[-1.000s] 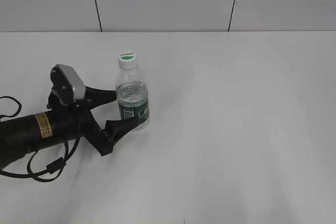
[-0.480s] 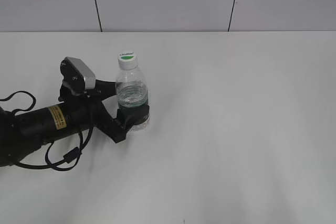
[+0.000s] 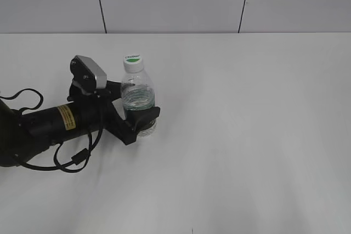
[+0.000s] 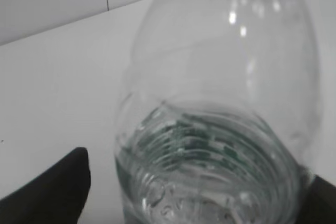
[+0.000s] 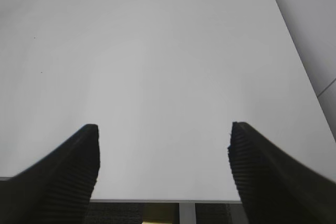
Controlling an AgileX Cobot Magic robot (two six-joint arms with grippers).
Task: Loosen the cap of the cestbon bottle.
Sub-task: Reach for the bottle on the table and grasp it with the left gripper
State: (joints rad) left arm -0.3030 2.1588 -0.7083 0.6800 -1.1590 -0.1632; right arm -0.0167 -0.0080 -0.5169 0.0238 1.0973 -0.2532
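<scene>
Bottle (image 3: 138,105) stands upright left of centre in the exterior view, on the white table (image 3: 247,135), cap (image 3: 132,61) still on top and untouched. Long axis vertical.

Left claw (image 3: 138,114) comes in from the left edge of the frame, low and roughly level, jaws spread wide and straddling the lower body of the bottle at label height. One finger shows behind the bottle, one in front. In the left wrist view the bottle (image 4: 220,129) fills the middle and right of the frame, with dark finger tips low at the bottom left and bottom right corners. There's a gap on the left side there, so I read it as around the bottle, not clamped (contact on the right side I can't tell).

Right claw (image 5: 163,166) is also wide open, nothing between the fingers, only bare table ahead of it. It isn't in the exterior view at all.

Key relation: the bottle sits inside the left jaws, axis crosswise to the fingers, so the left arm is the obvious holder. Cap lies straight up from that grip, so the right arm would have to come in from above.
</scene>
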